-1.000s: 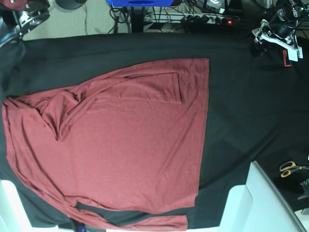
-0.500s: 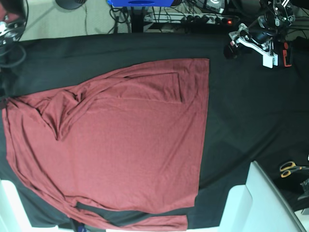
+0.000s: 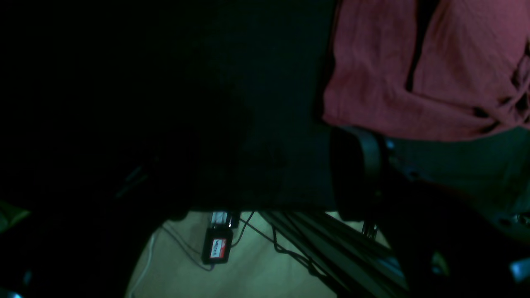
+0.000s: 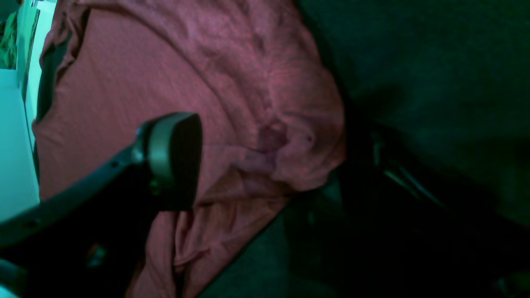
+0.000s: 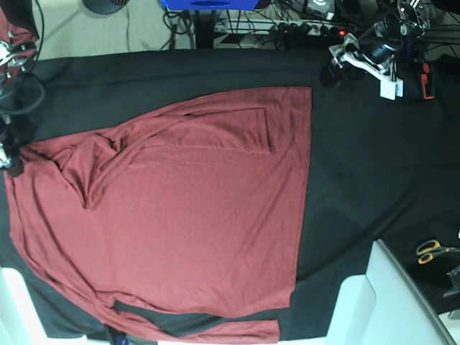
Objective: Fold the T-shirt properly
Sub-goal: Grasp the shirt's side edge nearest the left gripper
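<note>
Fabric position: the T-shirt [image 5: 194,215] lies spread on the black-covered bench [image 5: 374,180], with one sleeve folded across its upper part and bunched folds along the side nearest the right fingers.

Change over the last second: the left gripper [image 5: 352,61] has travelled from the far corner of the bench inward, and now hangs above bare black cloth just beyond the shirt's straight hem corner. The right gripper [image 5: 8,154] has come down at the opposite side and sits at the bunched shoulder edge. The shirt itself has not shifted.

Finger state, left: in the left wrist view one dark pad [image 3: 358,174] is visible, with the hem corner ahead of it and apart from it. The opposing finger is lost in shadow. The fingers appear spread and hold nothing.

Finger state, right: in the right wrist view one padded finger [image 4: 174,159] hovers over crumpled fabric and the other is a dark shape to the far side of the bunch. A wide gap separates them, with cloth below it; no pinch is made.

Judgement: both arms are staging for a two-point grasp at opposite ends. The fold has not begun. The bunched shoulder may need smoothing first, otherwise the fold will carry those creases.
</note>
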{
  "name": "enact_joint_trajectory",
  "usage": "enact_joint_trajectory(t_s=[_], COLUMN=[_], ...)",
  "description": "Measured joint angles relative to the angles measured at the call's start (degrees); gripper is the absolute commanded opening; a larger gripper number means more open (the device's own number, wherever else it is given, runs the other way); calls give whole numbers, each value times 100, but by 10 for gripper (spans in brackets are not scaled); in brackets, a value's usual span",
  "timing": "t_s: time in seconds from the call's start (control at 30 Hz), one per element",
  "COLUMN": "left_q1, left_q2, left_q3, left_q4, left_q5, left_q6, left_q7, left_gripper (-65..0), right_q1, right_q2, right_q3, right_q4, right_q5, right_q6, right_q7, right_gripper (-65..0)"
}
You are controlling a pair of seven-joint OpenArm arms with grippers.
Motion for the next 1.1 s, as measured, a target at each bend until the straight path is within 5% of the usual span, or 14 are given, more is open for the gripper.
enact_joint_trajectory(t_s=[0.17,0.4,0.57,1.1], left_q1=[0,-15,-232,-461], left_q2=[50,295,280,435], left_q3=[-9,-11,-26,802], left_q4=[0,-219,-715,-809], left_q5=[-4,-96,-433,-417], left_q6=[-302,-389,-649,-592], left_q7=[-2,-122,-286,-437], left_gripper=[-165,-150,0,-51], right_q1=[-15,-31,-31,-46], right_q2=[-50,-50,-48,-50], right_q3=[-35,-35,-55,-55], right_q4=[-22,-24,-22,-22], right_q5=[-81,-85,-85,-85], right_q6=[-20,-22,-22,-20], right_q7=[-98,-94,-94,-94], right_gripper=[-647,-645,-645,-645])
